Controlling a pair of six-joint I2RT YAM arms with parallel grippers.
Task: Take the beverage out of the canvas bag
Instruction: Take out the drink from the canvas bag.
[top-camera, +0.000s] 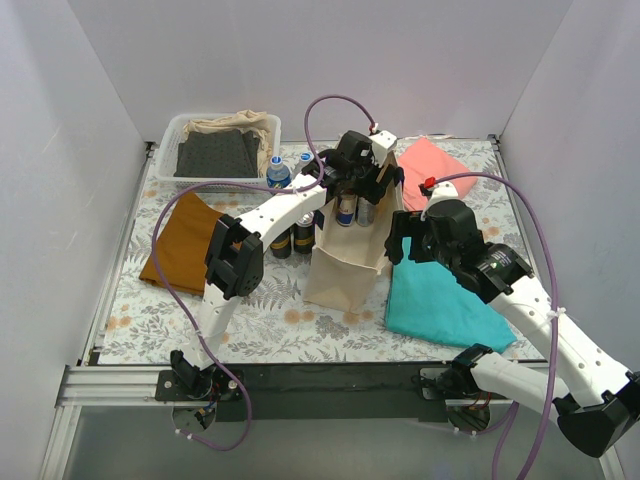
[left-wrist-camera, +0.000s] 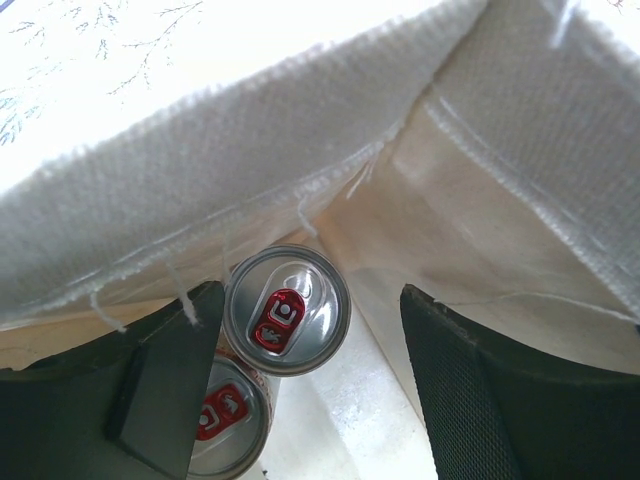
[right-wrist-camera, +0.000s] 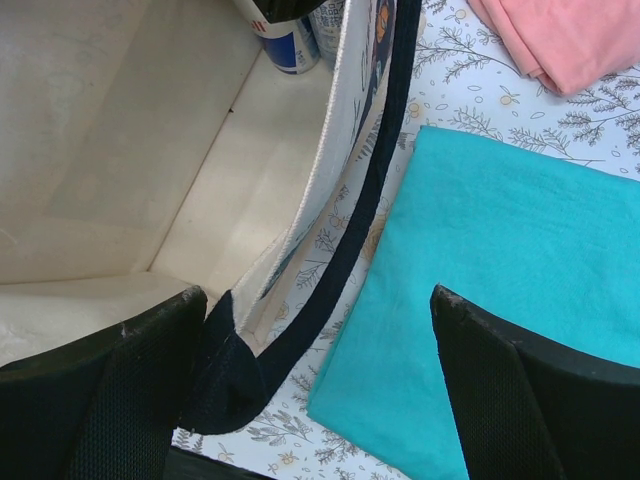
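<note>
The beige canvas bag (top-camera: 345, 265) with navy handles stands open mid-table. Two silver cans with red tabs stand in its far end (top-camera: 346, 208). My left gripper (top-camera: 355, 185) hangs over that end, open; in the left wrist view (left-wrist-camera: 310, 380) one can (left-wrist-camera: 287, 310) sits between the fingers, close to the left finger (left-wrist-camera: 160, 390), and the second can (left-wrist-camera: 225, 420) lies partly behind that finger. My right gripper (top-camera: 405, 245) is open at the bag's right wall; in the right wrist view (right-wrist-camera: 315, 390) the navy handle (right-wrist-camera: 340, 270) runs between the fingers, its lower end meeting the left finger's tip.
A white basket (top-camera: 170, 140) with grey cloth is at the back left, with water bottles (top-camera: 278, 172) beside it. Two dark cans (top-camera: 292, 240) stand left of the bag. An orange cloth (top-camera: 185, 240), a pink cloth (top-camera: 435, 160) and a teal cloth (top-camera: 440, 305) lie around.
</note>
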